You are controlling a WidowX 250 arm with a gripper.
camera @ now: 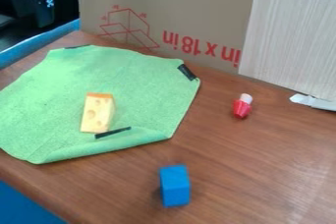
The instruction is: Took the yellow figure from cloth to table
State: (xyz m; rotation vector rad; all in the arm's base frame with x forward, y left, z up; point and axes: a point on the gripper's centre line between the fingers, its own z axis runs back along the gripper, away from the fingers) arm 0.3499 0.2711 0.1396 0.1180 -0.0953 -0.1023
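Observation:
The yellow figure point(98, 113), a cheese-like wedge with round dimples and an orange top edge, rests on the green cloth point(125, 73), in the cloth's lower middle part. Just by the wedge's lower right corner is a short black strip on the cloth. The cloth covers the left part of the brown wooden table point(253, 169), and its front edge is curled over.
A blue block point(175, 185) stands near the front, below the cloth's lower right side. To the right lies a small red piece with a white tip point(242, 106). A cardboard sheet point(197, 2) and a pale panel point(289, 41) border the back.

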